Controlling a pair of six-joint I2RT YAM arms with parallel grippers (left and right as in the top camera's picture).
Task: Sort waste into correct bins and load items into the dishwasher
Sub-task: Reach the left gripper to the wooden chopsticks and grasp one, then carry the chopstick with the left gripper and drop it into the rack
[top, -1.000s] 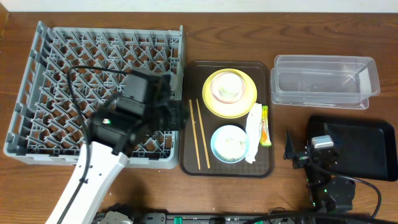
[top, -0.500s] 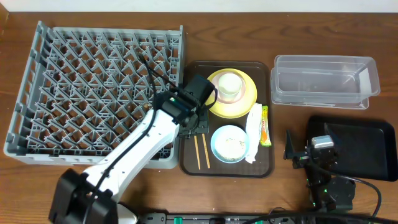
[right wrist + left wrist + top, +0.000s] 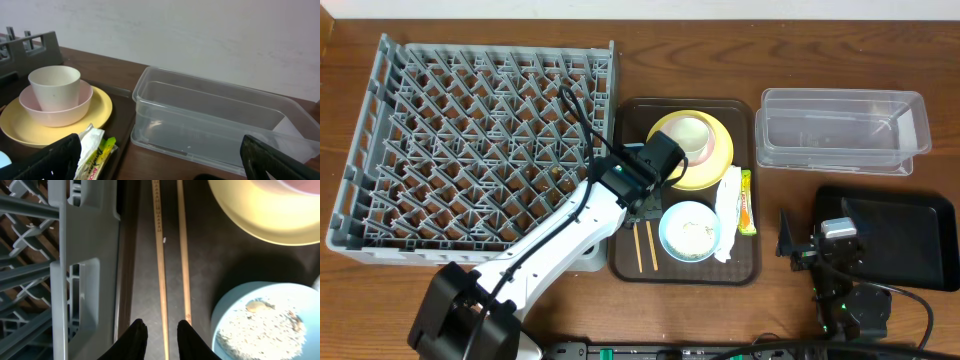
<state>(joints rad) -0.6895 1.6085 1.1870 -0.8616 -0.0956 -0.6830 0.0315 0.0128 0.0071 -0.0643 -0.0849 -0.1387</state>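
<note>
My left gripper [image 3: 161, 330] hangs low over the brown tray [image 3: 745, 272], open only a little. Its black fingertips [image 3: 137, 332] straddle the left one of two chopsticks [image 3: 160, 255] without pinching it. From overhead the left arm covers the chopsticks' [image 3: 644, 246] upper half. The blue bowl [image 3: 265, 325] with rice scraps sits just right of them. A white cup [image 3: 55, 86] stands in the pink bowl [image 3: 56, 114] on the yellow plate [image 3: 102, 111]. The white wrapper [image 3: 728, 208] and packet [image 3: 747, 205] lie along the tray's right side. My right gripper [image 3: 160, 147] stays wide open, nothing in it.
The grey dish rack [image 3: 470, 150] fills the left of the table, its edge [image 3: 80, 280] close beside my left fingers. The clear tub [image 3: 845, 130] stands at the back right. The black tray [image 3: 910, 240] lies under the right arm [image 3: 840, 255].
The left arm has come down over the chopsticks. The right arm has not moved.
</note>
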